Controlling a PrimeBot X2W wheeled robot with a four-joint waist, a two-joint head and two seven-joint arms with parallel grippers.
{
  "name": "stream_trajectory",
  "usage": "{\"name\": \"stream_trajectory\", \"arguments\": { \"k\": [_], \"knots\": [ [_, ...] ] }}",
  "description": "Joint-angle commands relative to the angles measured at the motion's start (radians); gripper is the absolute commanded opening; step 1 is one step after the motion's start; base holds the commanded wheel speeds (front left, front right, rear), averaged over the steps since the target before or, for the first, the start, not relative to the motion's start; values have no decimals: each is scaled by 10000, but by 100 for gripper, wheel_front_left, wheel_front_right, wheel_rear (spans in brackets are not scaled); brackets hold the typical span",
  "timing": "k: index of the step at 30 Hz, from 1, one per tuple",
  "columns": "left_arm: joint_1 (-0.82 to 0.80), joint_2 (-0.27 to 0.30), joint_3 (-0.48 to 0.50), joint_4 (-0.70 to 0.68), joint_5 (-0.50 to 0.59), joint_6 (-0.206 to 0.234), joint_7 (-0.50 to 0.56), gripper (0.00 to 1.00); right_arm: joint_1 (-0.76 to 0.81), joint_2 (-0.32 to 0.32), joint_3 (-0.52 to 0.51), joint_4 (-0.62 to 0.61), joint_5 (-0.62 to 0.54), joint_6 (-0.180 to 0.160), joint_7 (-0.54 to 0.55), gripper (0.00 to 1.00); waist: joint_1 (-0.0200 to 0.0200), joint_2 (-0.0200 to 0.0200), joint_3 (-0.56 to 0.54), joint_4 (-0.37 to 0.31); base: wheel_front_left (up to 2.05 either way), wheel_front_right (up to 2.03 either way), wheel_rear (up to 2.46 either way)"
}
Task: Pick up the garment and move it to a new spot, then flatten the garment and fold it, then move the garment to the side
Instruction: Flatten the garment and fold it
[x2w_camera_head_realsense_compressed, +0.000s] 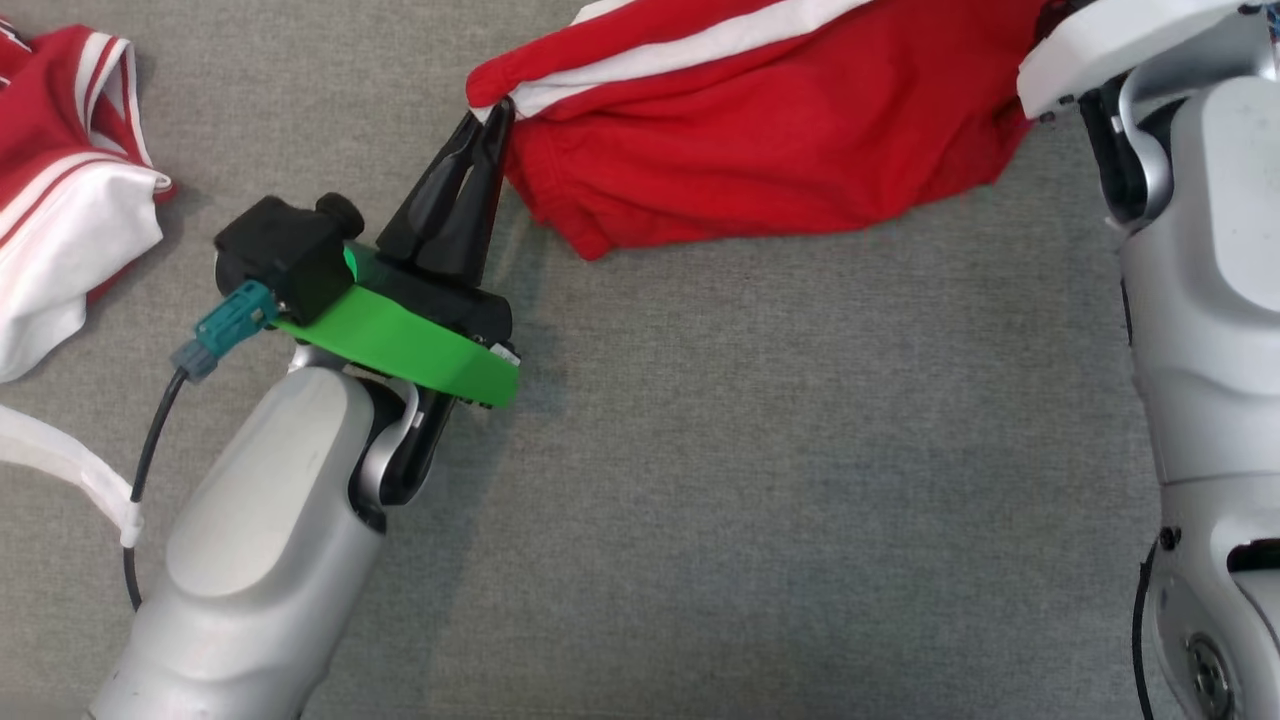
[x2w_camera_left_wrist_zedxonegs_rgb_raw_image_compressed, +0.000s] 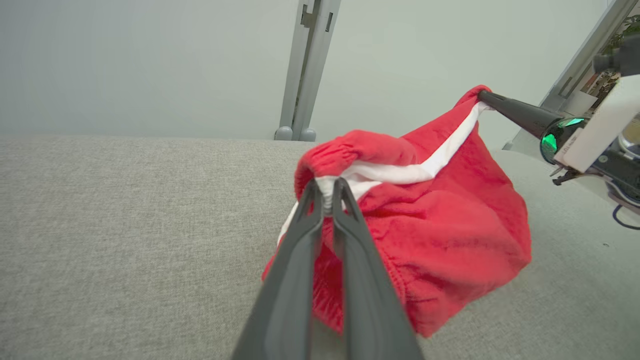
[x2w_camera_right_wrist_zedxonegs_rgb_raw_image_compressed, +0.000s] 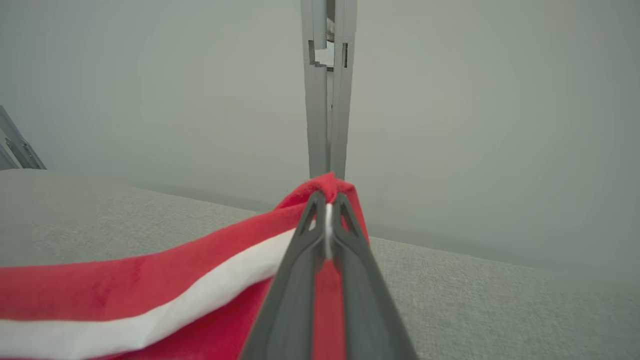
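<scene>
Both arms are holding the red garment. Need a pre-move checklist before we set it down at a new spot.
1. Left gripper shut on the red garment with a white stripe: ok.
2. Right gripper shut on its other striped end: ok.
3. Garment spread flat between the grippers: not ok, it sags bunched.
4. Lower hem clear of the grey fabric surface: cannot tell.
5. Second red-and-white garment at the left lies apart: ok.

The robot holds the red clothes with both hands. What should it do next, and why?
Probably pull the left gripper and right gripper apart and lower the red garment onto the grey table. Each is shut on its white-striped edge, and the cloth sags bunched between them, not flat.
</scene>
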Motion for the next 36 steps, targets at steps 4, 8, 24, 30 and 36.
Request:
{"name": "stream_trajectory", "arguments": {
  "k": [4,8,24,30,36],
  "knots": [
    [-416,-218,229,321,-62,30,-31,100,-827,-65,-131,1034,-813,-18,-413,100,0,0,801,592,0,0,0],
    [-159,-367,475,417,59,30,-31,100,-1101,-26,-387,1628,-1287,-19,-845,100,0,0,780,571,0,0,0],
    [1158,-563,1328,403,605,30,-31,100,555,-523,-460,3517,-1607,-19,-78,55,0,0,55,325,0,0,0],
    [1627,-607,1472,689,736,30,-31,100,1310,-548,-630,4138,-904,-22,-165,0,0,0,-653,128,0,0,0],
    [2420,-695,1740,927,929,30,-31,100,2246,-660,-1043,4159,-101,-22,-890,0,0,0,-1703,-181,0,0,0]
  ]
}}
